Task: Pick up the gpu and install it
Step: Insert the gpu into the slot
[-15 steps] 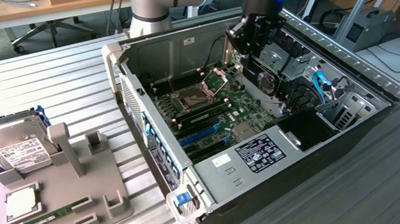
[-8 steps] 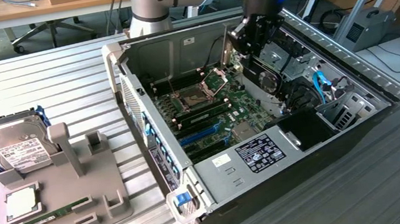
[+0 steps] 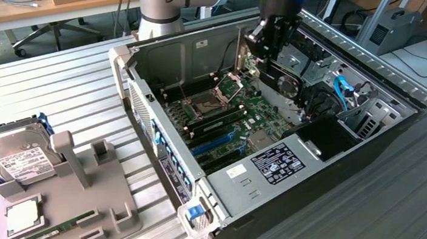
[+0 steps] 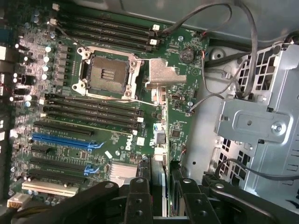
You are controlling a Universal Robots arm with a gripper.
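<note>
Hanging inside the open computer case [image 3: 139, 98], the gripper [image 3: 266, 52] has its 2 fingers [image 4: 139, 191] drawn narrow on the gpu [image 3: 284, 80], clamping the thin black card by its upper edge.

(a) Position: the gpu sits directly between the fingers and extends below and away from the gripper. As far as I can judge from where I stand, it is held off the motherboard [image 3: 221, 115] rather than seated in it.

(b) Long axis: in the exterior view the card's length slopes from the fingers downward toward the metal drive cage [image 4: 252, 119]. 1 broad face, carrying what looks like a round fan, is turned outward. In the wrist view the card shows edge-on, a narrow strip running straight out from between the fingers.

(c) Governing relation: the expansion slots [image 4: 65, 140], blue and black, lie on the board below the gripper and off to 1 side of the card's lower edge, not beneath it. Their length appears to run across the card's line rather than along it, though the angle is hard to judge. With only 1 arm, no choice of hand arises.
</note>
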